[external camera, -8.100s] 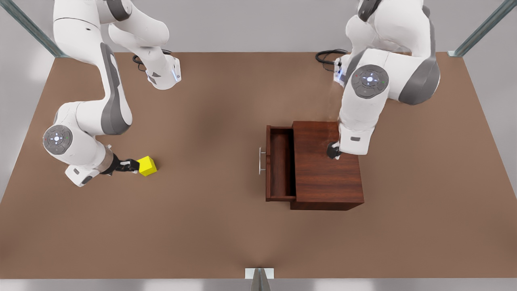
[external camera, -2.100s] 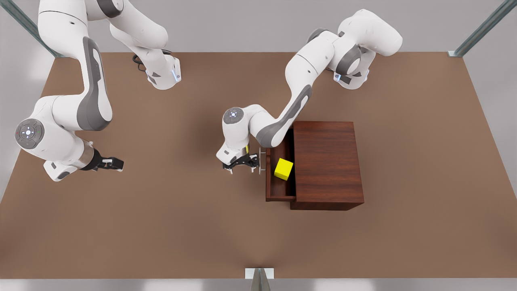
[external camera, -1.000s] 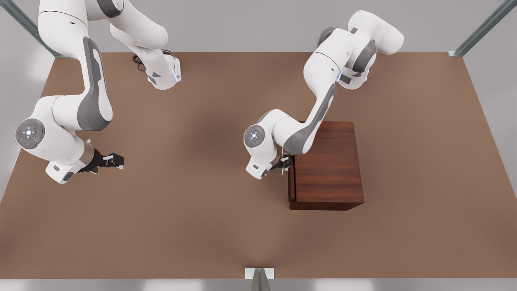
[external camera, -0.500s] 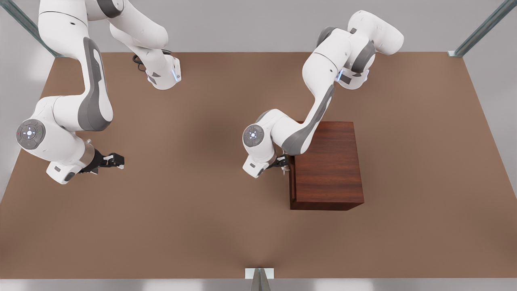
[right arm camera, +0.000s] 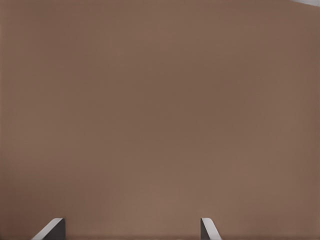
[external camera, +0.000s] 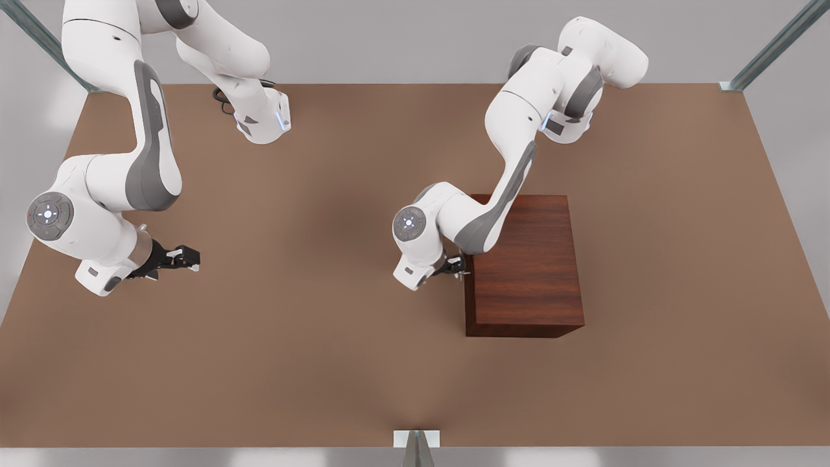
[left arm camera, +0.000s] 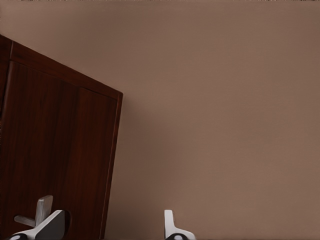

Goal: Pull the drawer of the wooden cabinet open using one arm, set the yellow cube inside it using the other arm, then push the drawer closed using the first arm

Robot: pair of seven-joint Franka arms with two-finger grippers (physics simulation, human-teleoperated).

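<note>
Left gripper (external camera: 459,267) sits with fingers spread at the wooden cabinet (external camera: 526,263) front, against the flush-shut drawer (left arm camera: 50,165). Right gripper (external camera: 187,258) waits, fingers apart, over bare table (external camera: 324,337) at the front view's left. Yellow cube: hidden.

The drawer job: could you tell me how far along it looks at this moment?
Nearly finished. The drawer sits flush in the wooden cabinet, shut, so its contents are hidden. The left gripper, open, is at the drawer front beside the handle. The right gripper, open and empty, waits over the table. Only withdrawing seems left.
</note>
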